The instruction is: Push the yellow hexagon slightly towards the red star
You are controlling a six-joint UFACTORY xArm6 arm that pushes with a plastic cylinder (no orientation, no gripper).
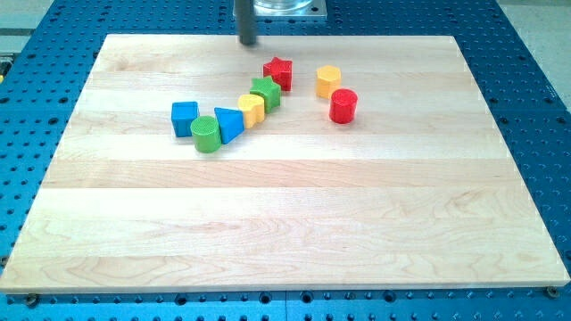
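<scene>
The yellow hexagon [328,80] stands on the wooden board [285,214] near the view's top, a short gap to the right of the red star [278,71]. My tip [247,42] rests at the board's top edge, above and left of the red star, apart from every block and well left of the yellow hexagon.
A red cylinder [343,105] sits just below right of the hexagon. A green star [265,92], a second yellow block [252,109], a blue triangle [228,123], a green cylinder [205,134] and a blue cube [185,118] run in a chain down-left from the red star.
</scene>
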